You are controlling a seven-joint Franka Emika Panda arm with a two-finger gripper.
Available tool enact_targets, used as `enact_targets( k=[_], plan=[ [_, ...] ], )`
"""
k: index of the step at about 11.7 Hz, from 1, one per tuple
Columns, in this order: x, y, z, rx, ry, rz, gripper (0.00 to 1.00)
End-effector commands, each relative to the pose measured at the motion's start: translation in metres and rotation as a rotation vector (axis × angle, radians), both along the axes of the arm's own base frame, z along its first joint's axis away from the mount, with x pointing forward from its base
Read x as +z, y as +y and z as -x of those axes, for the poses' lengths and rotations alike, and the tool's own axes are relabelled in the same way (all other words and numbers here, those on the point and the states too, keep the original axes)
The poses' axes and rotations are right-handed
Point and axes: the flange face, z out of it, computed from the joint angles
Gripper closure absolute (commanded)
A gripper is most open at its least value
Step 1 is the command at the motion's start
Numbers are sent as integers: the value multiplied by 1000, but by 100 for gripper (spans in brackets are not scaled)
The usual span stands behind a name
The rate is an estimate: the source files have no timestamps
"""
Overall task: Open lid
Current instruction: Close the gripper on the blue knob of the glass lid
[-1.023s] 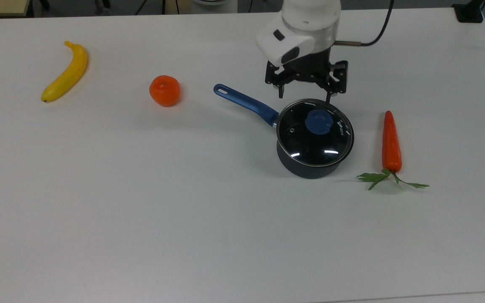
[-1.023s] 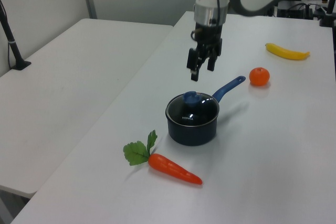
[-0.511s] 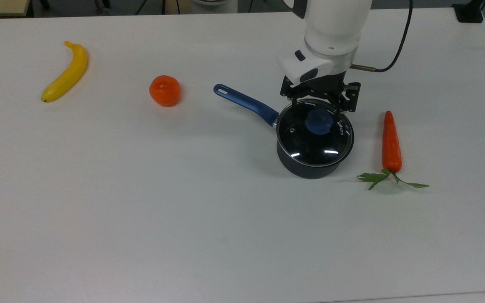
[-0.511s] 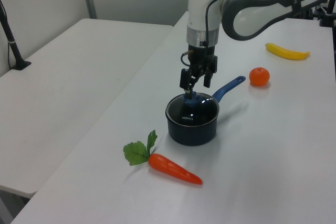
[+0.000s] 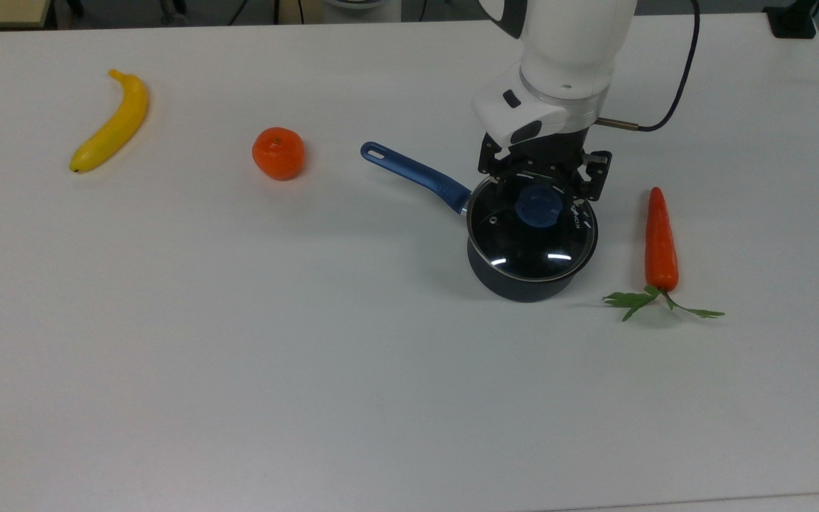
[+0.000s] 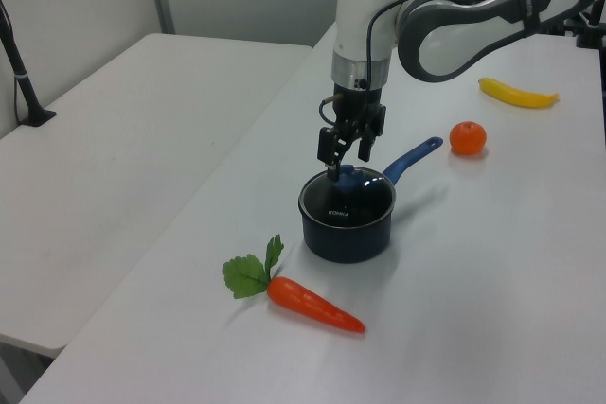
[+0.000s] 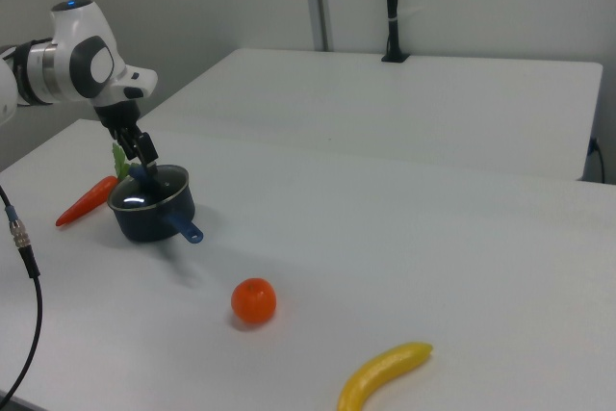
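Observation:
The lid, clear glass with a metal rim and a blue knob, sits closed on a dark saucepan whose blue handle points toward the top view's left. My gripper hangs right over the lid, open, with its fingers low on either side of the knob. The left view shows the gripper just above the knob. In the right view the gripper is over the saucepan.
An orange carrot with green leaves lies close to the saucepan on the top view's right. An orange and a banana lie farther off on the top view's left. The white table is bare toward the near edge.
The gripper has come down and forward from behind the saucepan to sit over the lid's knob, fingers still apart. The lid and saucepan have not moved.

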Motion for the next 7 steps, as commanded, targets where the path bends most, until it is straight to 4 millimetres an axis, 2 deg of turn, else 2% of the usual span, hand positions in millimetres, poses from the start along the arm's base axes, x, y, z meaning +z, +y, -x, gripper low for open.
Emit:
enact_targets(
  k=[1,7],
  plan=[
    [-5,6,-2,-11,-15,12,21],
    [-9,9,0,-1,-12,26,33]
  ],
)
